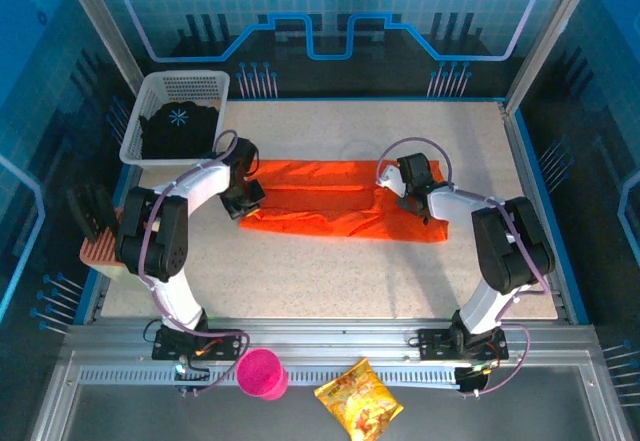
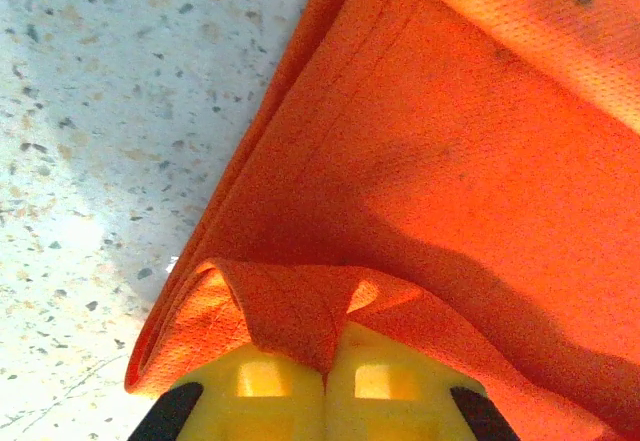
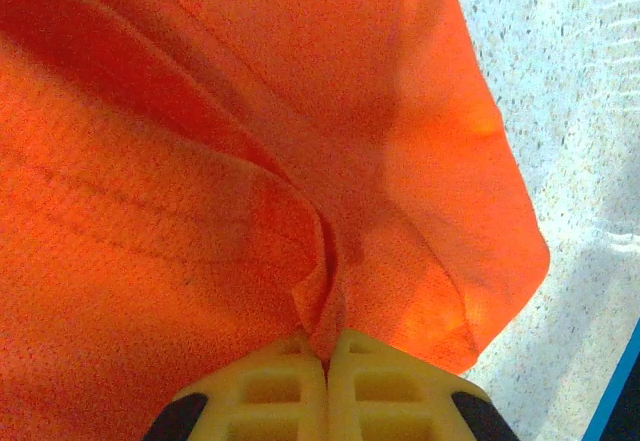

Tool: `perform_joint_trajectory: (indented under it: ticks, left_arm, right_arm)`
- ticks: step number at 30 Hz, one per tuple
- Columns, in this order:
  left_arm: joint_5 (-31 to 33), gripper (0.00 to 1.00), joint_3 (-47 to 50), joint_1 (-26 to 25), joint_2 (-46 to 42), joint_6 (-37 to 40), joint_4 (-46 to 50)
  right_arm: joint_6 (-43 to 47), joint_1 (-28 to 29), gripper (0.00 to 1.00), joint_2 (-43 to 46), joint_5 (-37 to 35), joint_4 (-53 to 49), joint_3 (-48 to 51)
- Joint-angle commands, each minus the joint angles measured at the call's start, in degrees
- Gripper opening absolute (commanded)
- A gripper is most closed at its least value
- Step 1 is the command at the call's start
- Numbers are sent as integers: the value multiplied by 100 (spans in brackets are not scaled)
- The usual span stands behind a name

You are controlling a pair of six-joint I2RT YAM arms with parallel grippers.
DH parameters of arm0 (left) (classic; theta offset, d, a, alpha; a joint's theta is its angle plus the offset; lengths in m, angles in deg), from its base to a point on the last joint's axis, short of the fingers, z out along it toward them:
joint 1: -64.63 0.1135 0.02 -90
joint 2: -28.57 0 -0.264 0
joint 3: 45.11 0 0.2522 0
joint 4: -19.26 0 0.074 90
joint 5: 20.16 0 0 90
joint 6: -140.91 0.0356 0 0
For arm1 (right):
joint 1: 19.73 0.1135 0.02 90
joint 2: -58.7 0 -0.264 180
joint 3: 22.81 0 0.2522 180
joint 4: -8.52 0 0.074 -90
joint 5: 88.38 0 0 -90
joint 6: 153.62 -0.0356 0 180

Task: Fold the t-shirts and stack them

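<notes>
- Lying across the middle of the speckled table point(image 1: 330, 271) in the top view, the orange t-shirt point(image 1: 330, 206) forms a long, creased band. The left gripper point(image 1: 243, 199) is at its 9 o'clock end and the right gripper point(image 1: 402, 189) towards 3 o'clock. A black t-shirt point(image 1: 180, 126) lies in the white mesh basket point(image 1: 190, 83) at 10 o'clock.
- Left wrist: yellow jaws pressed together, pinching a fold of fine-knit orange hem.
- Right wrist: yellow jaws clamped on a puckered orange ridge.

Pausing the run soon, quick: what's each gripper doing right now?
Left gripper: shut on the orange t-shirt, pinching its edge.
Right gripper: shut on the orange t-shirt too.
</notes>
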Motion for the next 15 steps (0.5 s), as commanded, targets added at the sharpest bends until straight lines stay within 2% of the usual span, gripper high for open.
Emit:
perform_joint_trajectory:
  ticks: [1, 3, 6, 9, 11, 15]
  left_arm:
    - [161, 11, -63, 79, 86, -128, 244]
    - [202, 18, -122, 97, 89, -140, 286]
    - [224, 33, -193, 108, 49, -171, 315]
    - [241, 43, -236, 113, -63, -202, 293]
    - [287, 48, -262, 109, -179, -217, 271]
    - [314, 54, -243, 114, -430, -248, 130]
  right_arm:
    - [-281, -128, 0, -215, -165, 288, -158]
    - [-398, -150, 1, -325, -188, 334, -192]
    - [-595, -181, 26, -435, -275, 363, -259]
    - [-836, -206, 43, -393, -340, 464, -255]
    - [-1045, -235, 50, -291, -332, 537, -231]
    - [-1430, -262, 57, -4, -314, 609, -196]
